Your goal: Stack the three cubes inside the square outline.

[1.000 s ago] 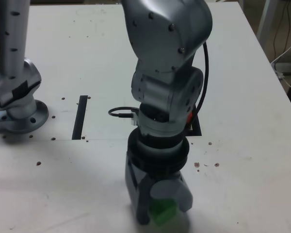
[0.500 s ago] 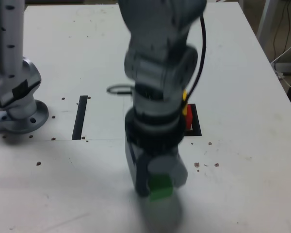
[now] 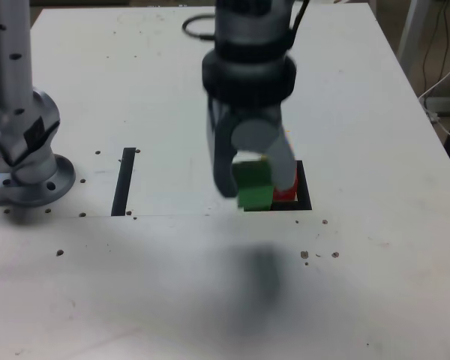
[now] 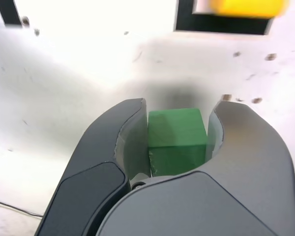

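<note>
Carrying the small matte green cube (image 3: 254, 185) clamped tight in your pincer (image 4: 177, 142) at mid-frame, you must next centre it over the yellow cube (image 4: 247, 7) stacked inside the black square outline (image 3: 304, 196), then lower.

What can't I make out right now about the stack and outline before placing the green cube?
- Yellow cube: hidden by the gripper in the exterior view; cut off by the frame edge in the wrist view.
- Red cube: partly behind the gripper; absent from the wrist view.
- Square outline: only part of it shows.
</note>
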{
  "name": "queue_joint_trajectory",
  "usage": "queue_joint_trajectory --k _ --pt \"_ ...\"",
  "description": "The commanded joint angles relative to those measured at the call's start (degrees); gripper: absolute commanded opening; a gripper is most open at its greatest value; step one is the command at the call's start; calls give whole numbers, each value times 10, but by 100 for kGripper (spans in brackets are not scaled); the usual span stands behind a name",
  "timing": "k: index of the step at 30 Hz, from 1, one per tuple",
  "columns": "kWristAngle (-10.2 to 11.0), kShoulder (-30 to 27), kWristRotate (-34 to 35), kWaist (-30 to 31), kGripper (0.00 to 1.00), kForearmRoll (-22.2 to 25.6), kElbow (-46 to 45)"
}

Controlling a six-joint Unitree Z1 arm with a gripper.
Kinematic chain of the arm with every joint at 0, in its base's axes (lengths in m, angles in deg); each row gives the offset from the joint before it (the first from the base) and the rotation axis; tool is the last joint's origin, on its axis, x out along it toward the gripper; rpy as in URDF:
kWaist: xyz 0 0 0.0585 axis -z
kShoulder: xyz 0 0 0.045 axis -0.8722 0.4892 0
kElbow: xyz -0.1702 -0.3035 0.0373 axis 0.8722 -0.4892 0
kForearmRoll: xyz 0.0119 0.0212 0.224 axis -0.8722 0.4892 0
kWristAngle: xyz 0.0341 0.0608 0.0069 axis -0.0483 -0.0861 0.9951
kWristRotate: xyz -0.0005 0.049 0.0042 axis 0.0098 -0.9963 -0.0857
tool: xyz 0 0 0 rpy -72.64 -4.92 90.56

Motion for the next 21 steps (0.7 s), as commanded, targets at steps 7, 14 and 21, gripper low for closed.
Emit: queue_joint_trajectory --k 7,14,21 --pt "-11 -7 -110 -65 14 11 20" --pt "4 1 -140 -96 14 12 28" --pt "9 5 -142 -116 14 12 26"
